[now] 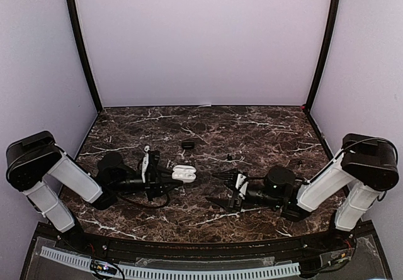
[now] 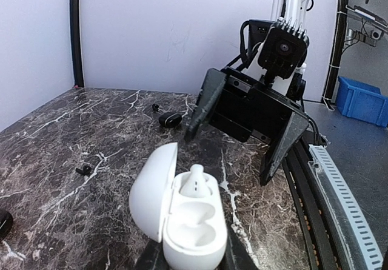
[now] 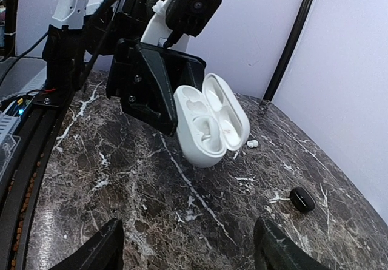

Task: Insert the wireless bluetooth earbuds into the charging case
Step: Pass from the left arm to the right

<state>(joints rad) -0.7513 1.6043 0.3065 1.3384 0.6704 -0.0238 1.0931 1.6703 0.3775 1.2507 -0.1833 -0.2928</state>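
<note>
Open white charging case, lid up, clamped in my left gripper, held off the surface near mid-table. The left wrist view shows one white earbud seated in a well. The right wrist and top external views show a second white earbud, loose on the marble table beyond the case. Black case at 12 o'clock of the white one. My right gripper at 4 o'clock, jaws spread, holding nothing. Dark white-veined marble; lilac walls; black corner posts.
</note>
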